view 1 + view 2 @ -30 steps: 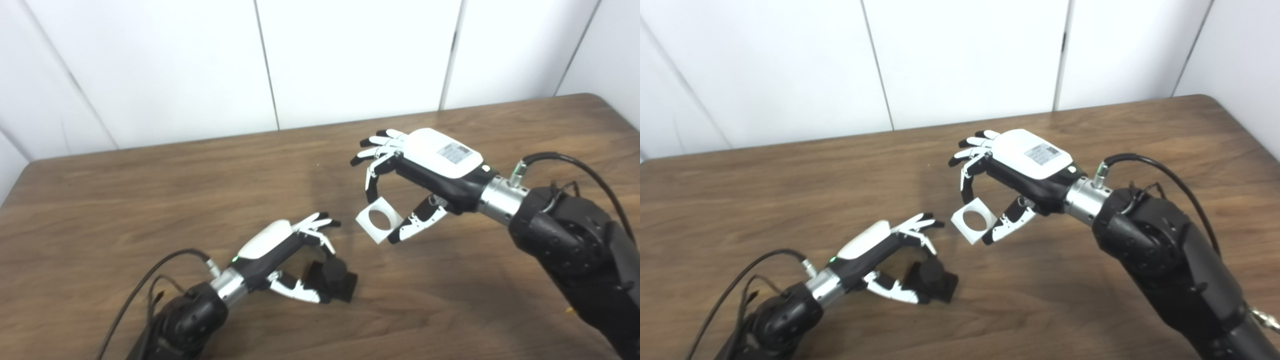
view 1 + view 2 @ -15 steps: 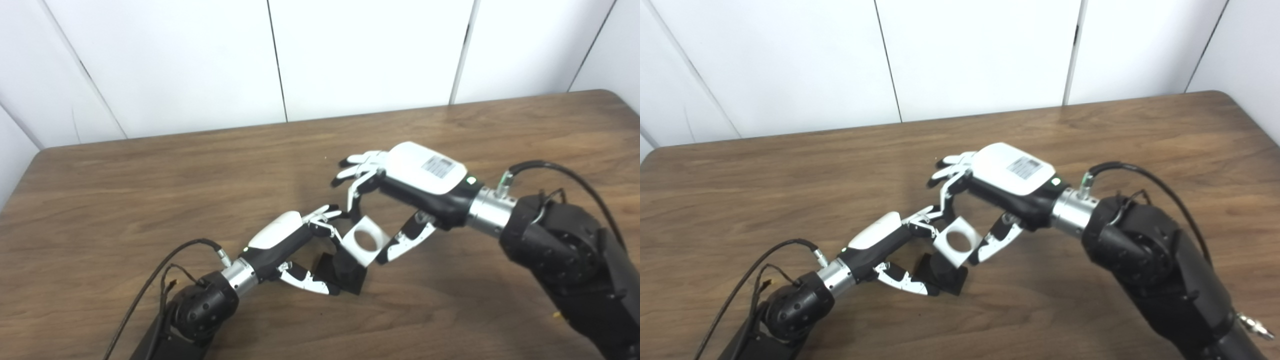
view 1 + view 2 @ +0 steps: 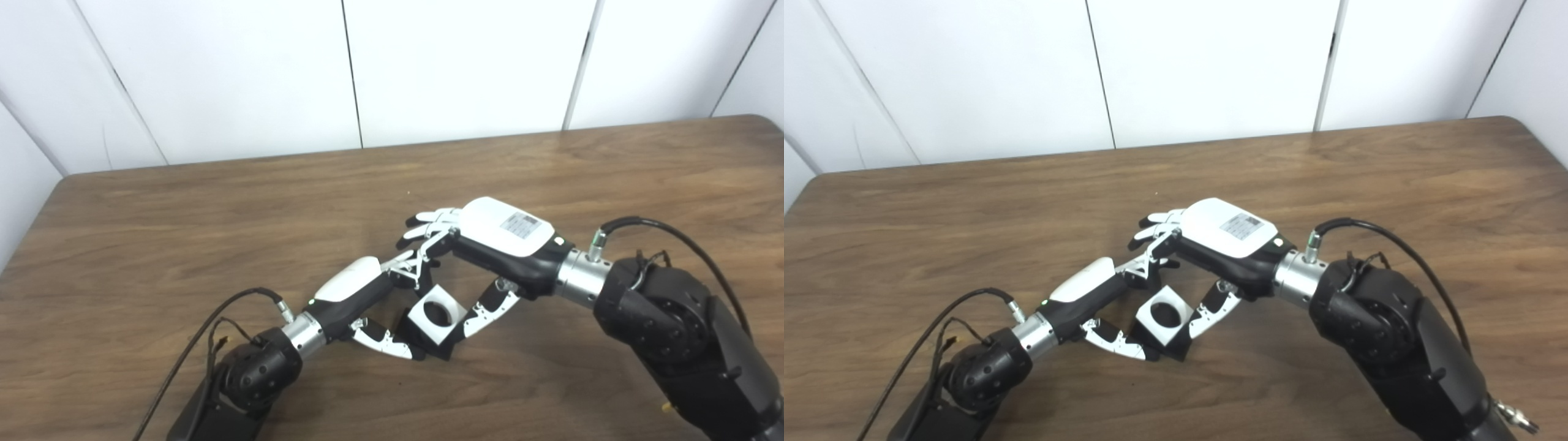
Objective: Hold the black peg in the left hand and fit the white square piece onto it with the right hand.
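Observation:
The black peg stands on a square black base point(image 3: 445, 350) on the table. My left hand point(image 3: 358, 291) is shut on it, thumb in front and fingers behind. The white square piece point(image 3: 429, 331) has a round hole and sits tilted over the peg, whose dark top shows through the hole. My right hand point(image 3: 499, 242) comes in from the right and is shut on this piece, pinching it between thumb point(image 3: 487, 308) and fingers point(image 3: 422, 260). The fingers of both hands touch or overlap above the piece. The peg's shaft is hidden by the white piece.
The brown wooden table point(image 3: 184, 214) carries nothing else. White wall panels point(image 3: 459, 61) stand behind its far edge. Black cables run from both wrists, the left cable point(image 3: 202, 324) and the right cable point(image 3: 661, 229).
The right hand has carried the white piece down and left, from hanging apart in the air to sitting over the peg. The camera view has also shifted.

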